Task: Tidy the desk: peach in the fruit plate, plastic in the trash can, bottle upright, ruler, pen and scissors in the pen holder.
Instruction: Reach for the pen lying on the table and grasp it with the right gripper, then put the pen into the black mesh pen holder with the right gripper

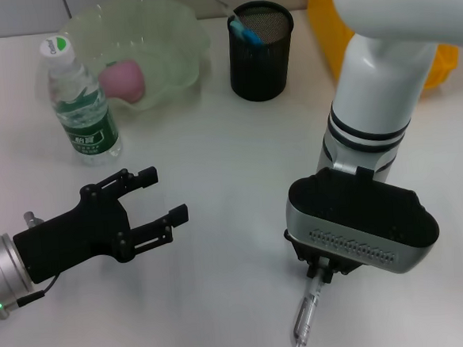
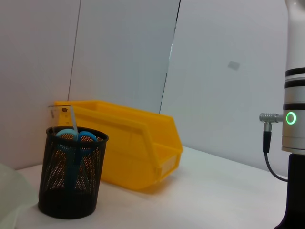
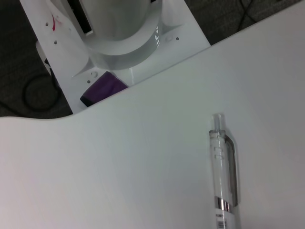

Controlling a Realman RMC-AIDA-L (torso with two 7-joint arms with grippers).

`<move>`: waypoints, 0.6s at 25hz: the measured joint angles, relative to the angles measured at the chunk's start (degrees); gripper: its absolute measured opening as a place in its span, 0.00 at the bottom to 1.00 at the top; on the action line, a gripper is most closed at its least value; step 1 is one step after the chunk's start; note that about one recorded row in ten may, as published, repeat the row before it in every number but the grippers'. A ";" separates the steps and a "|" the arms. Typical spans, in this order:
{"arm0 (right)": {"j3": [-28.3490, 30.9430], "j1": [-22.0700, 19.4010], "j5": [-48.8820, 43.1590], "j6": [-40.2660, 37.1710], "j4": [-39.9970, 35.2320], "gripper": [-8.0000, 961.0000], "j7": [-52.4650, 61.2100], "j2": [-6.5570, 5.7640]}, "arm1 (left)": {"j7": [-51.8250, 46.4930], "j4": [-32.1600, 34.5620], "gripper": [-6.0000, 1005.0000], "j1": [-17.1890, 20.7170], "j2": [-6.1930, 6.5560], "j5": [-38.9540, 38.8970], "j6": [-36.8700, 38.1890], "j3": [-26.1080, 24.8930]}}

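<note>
A clear pen [image 1: 307, 315] lies flat on the white desk near its front edge, also seen close up as the pen [image 3: 224, 176]. My right gripper [image 1: 316, 269] hangs straight down and grips the pen's upper end. My left gripper [image 1: 163, 196] hovers open and empty at the front left. The bottle [image 1: 80, 105] stands upright at the back left. A pink peach [image 1: 122, 79] rests in the pale green fruit plate [image 1: 178, 34]. Blue-handled scissors [image 1: 245, 31] and a clear ruler [image 2: 66, 114] stand in the black mesh pen holder [image 1: 262, 60]. The plastic is out of view.
A yellow bin [image 1: 323, 24] sits at the back right, behind my right arm, and shows as the bin [image 2: 138, 143] beside the pen holder [image 2: 71, 181]. The desk's front edge [image 3: 143, 81] and the robot's base [image 3: 119, 33] lie just beyond the pen.
</note>
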 joint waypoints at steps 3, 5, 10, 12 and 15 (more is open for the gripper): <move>0.00 0.02 -0.01 0.00 0.00 0.15 0.00 0.00 | 0.00 0.01 0.80 0.00 0.00 -0.01 0.02 0.00; 0.00 0.02 -0.02 0.00 0.00 0.14 0.00 0.00 | 0.00 0.09 0.80 -0.02 0.00 -0.07 0.06 0.00; 0.63 -0.07 -0.20 -0.43 -0.53 0.14 0.22 -0.01 | 0.00 0.29 0.80 0.06 0.04 -0.07 0.08 -0.09; 1.11 -0.21 -0.22 -0.77 -0.81 0.14 0.23 -0.05 | 0.00 0.33 0.80 0.06 0.05 -0.07 0.09 -0.16; 5.33 -0.87 -0.43 -3.67 -2.51 0.14 0.25 -0.37 | -0.22 0.49 0.80 0.07 0.10 -0.07 0.09 -0.41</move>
